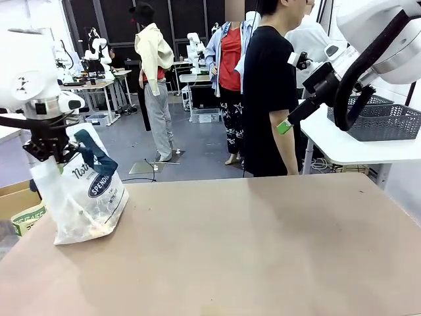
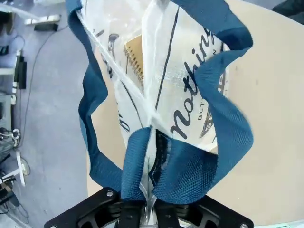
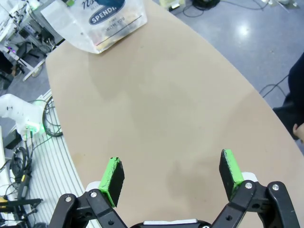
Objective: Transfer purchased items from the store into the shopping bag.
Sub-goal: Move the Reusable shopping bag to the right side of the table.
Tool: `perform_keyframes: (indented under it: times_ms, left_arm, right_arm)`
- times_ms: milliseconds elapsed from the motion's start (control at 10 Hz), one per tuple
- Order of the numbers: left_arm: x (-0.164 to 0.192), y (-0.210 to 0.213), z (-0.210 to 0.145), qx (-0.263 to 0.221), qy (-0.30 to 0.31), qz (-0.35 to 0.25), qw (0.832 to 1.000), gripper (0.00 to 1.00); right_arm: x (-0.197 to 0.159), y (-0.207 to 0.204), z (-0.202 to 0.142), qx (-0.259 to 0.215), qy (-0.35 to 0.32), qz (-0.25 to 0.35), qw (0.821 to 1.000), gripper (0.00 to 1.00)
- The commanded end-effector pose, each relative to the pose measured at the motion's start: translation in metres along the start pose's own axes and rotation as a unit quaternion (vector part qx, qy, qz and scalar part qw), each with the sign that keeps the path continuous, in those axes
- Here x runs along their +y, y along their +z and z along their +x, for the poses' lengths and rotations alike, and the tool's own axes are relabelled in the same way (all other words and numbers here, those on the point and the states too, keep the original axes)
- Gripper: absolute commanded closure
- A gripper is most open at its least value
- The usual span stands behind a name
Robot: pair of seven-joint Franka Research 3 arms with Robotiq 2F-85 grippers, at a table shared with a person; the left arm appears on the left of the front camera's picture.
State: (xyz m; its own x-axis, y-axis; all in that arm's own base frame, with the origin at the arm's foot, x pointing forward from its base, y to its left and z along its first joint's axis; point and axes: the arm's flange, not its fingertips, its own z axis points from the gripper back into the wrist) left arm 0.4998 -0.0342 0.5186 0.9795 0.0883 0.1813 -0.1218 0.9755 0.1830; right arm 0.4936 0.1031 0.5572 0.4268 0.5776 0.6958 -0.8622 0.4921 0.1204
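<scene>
The left gripper [image 2: 142, 211] is clenched on the gathered navy handles [image 2: 209, 156] of the shopping bag [image 1: 82, 194], holding the bag upright at the near-left end of the table [image 1: 263, 243], its bottom resting on the tabletop. Inside the translucent plastic a spiral-bound brown packet [image 2: 135, 59] shows, and small coloured goods sit low in the bag, though through the film they are hard to tell apart. The right gripper [image 3: 171, 175] hangs high at the far right with its green pads [image 3: 114, 173] spread wide and nothing between them. The dark grey basket [image 1: 385, 118] sits on a white side table at the far right, beyond the person in black [image 1: 270, 85]. Judging by that, the packing looks finished and the bag is being presented or lifted; next calls for a steady hold so the load does not swing. Print reads "Nothing" in script, and an oval "SPENDI…".
</scene>
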Motion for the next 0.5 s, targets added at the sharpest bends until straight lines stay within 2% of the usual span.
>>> perform_keyframes:
  times_ms: [0,400]
  left_arm:
    - [0.020,-0.012,-0.020,0.005,0.011,0.024,1.000,1.00]
    - [0.036,-0.010,-0.021,-0.001,0.022,0.028,0.999,1.00]
  right_arm:
    - [0.001,-0.001,0.001,0.001,-0.002,-0.004,1.000,0.00]
    - [0.001,-0.001,0.001,0.001,-0.002,-0.004,1.000,0.00]
